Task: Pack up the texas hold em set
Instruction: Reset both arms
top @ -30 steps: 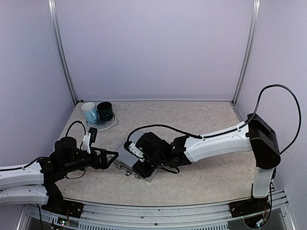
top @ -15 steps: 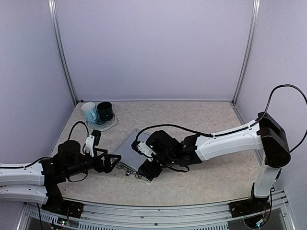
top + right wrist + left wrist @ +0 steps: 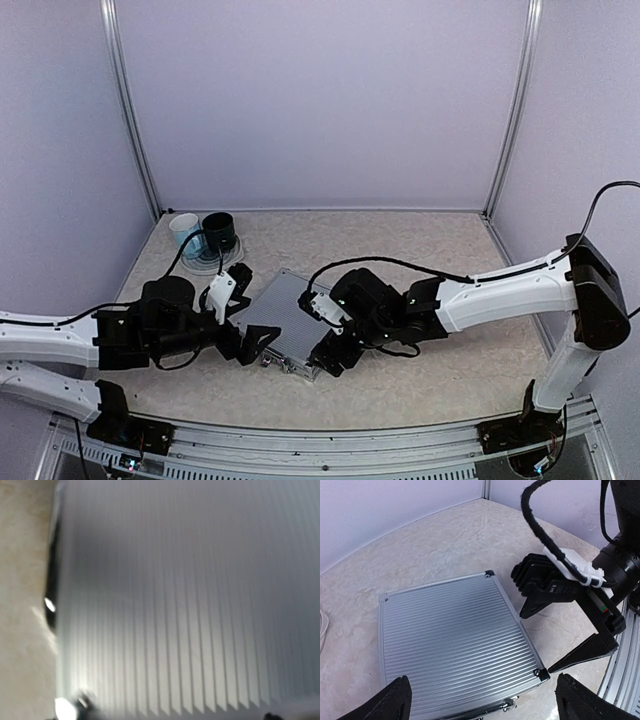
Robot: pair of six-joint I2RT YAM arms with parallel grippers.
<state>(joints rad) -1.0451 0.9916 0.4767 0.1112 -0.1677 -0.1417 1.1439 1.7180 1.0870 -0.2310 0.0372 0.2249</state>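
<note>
Case (image 3: 455,645) shut, flat on table (image 3: 450,250) between arms. Left end effector (image 3: 485,700) spread wide, empty. Right end effector (image 3: 536,642) released beside corner. Probably latches next: square approach, gentle press.

Two arms (image 3: 510,290), white link shells with black joints, looping black cables (image 3: 524,504), black wedge-tipped fingers (image 3: 590,650), white cable-tied connector block (image 3: 570,565) by the right wrist.
</note>
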